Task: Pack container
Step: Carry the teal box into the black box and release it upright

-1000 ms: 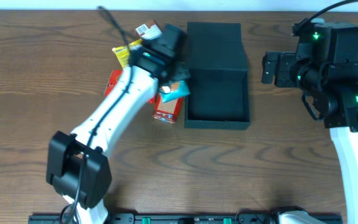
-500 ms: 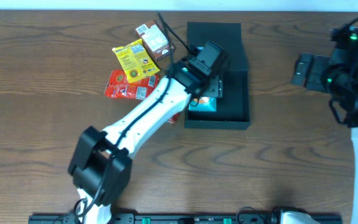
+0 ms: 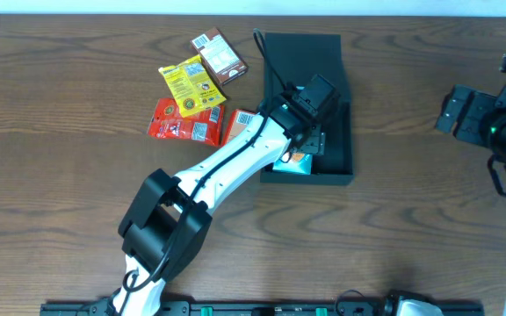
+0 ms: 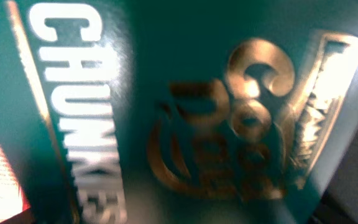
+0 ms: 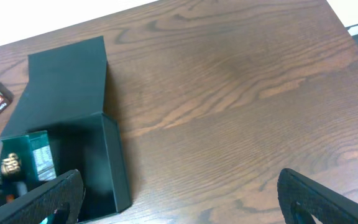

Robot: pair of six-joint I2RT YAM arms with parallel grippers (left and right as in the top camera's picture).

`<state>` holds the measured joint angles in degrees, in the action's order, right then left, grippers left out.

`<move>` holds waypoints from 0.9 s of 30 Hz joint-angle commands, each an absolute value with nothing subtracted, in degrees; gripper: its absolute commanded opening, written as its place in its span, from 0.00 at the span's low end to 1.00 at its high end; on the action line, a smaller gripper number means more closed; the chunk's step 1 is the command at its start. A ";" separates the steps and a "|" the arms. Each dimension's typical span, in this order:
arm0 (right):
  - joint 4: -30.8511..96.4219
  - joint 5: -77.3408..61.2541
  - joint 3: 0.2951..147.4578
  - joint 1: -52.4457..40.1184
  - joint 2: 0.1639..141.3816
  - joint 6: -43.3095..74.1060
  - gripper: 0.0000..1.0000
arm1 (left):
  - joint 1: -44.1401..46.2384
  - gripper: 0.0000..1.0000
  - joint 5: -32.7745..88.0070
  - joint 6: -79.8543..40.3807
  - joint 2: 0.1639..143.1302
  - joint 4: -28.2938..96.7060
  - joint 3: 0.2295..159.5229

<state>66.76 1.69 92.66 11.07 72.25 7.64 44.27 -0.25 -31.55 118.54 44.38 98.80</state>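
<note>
On the left of the table [image 3: 60, 193], 4 snacks lie unpacked: a red packet [image 3: 181, 123], a yellow packet [image 3: 185, 81], a brown box [image 3: 219, 53] with a barcode panel, and an orange-red box [image 3: 238, 123] with a barcode, half hidden under the left arm. Their print is too small to read from overhead.

1 second ago the left gripper [image 3: 306, 145] carried the teal cookie box [image 3: 293, 163] above that pile, beside the container [image 3: 350, 123]. Half a second ago it was over the tray. Now it reaches down inside, and the teal box sits low in the near left corner. That looks like the 1st item going in, with release either the next step or already under way. The left wrist view is filled by the teal carton, so I cannot tell whether the fingers grip it or are letting go. White capitals on its side read "CHUNK", the rest blurred, next to a smeared gold emblem.

The black container stands at centre, its lid flap folded back away from the robot.

The right gripper [image 3: 446, 112] has pulled away to the right edge, well apart from the container, with its fingers spread wide and empty.
</note>
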 commanded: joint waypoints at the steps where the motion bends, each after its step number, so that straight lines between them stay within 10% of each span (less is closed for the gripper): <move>1: 67.18 1.04 93.01 11.60 71.79 8.56 0.99 | 44.16 0.96 -0.60 -31.77 120.64 45.52 100.42; 11: 68.10 1.02 93.01 11.60 71.79 8.56 0.99 | 44.03 0.99 -2.55 -31.73 120.09 48.05 106.10; 18: 67.90 1.26 93.01 11.64 71.79 8.51 0.99 | 46.46 0.08 -1.41 -29.15 120.66 45.30 109.01; 27: 67.29 1.89 93.01 15.14 71.79 8.54 0.99 | 46.50 0.06 4.89 -31.35 125.34 42.74 108.86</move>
<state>67.46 1.50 92.66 13.72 72.25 7.64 46.61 3.25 -30.22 122.96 42.81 108.09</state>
